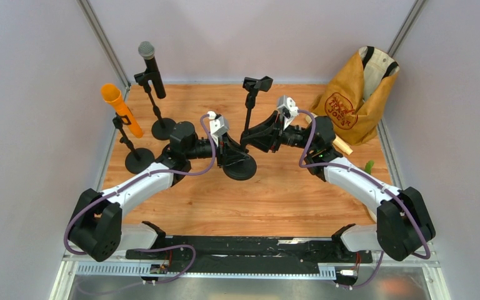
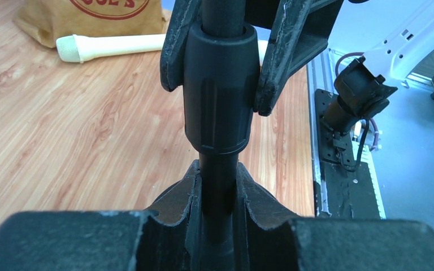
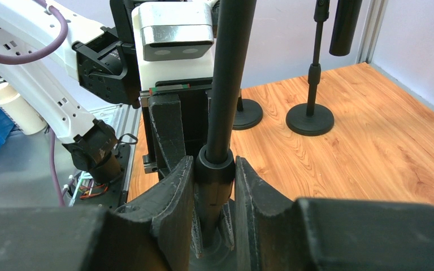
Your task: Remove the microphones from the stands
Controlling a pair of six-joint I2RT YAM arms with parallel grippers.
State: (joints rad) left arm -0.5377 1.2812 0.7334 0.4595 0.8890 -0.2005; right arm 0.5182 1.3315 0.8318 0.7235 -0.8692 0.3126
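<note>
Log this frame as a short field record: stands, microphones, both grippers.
centre stand: clip empty
left gripper: shut on centre stand pole, below the collar
right gripper: shut on the collar
cream microphone: lying on table beside brown bag
orange microphone: in its stand, far left
black microphone: in its stand, far left

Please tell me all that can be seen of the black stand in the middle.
The middle stand is matte black and held upright above the wooden table: a round base, a thin pole with a thicker collar, an empty clip on top. The left gripper is shut on the pole next to the collar, the right gripper on the collar itself.
</note>
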